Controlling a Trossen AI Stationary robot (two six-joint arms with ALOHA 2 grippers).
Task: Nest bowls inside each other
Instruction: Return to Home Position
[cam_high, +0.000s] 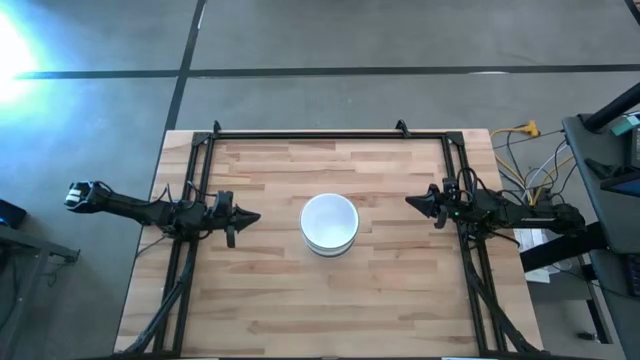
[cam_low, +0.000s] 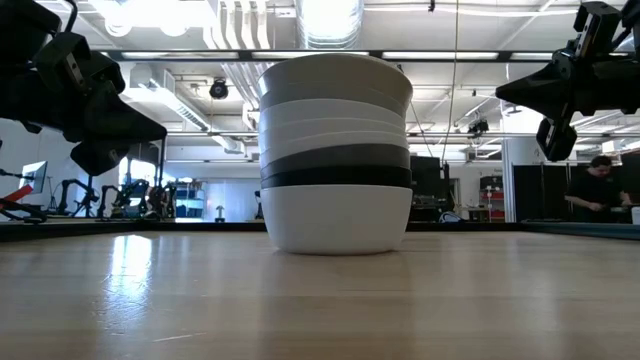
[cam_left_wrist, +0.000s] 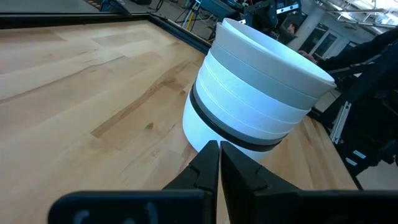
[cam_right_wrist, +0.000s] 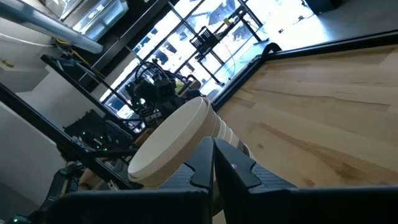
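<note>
Bowls (cam_high: 329, 223): all nested in one stack, standing upright at the middle of the counter (cam_high: 330, 310). From above you see the white top bowl and, at its near edge, slivers of the bowls beneath. From counter height you can read the stack bottom up: white bowl, black rim, dark grey rim, several white rims, a pale grey-green band, white on top. You cannot count the white rims exactly.

Left tool (cam_high: 250, 216): on the stack's left side, well apart from it, raised above the counter, tip pointing toward the stack. Fingers pressed together, holding nothing.

Right tool (cam_high: 412, 203): on the stack's right side, also well apart and raised, tip pointing toward the stack. Fingers pressed together, empty.
</note>
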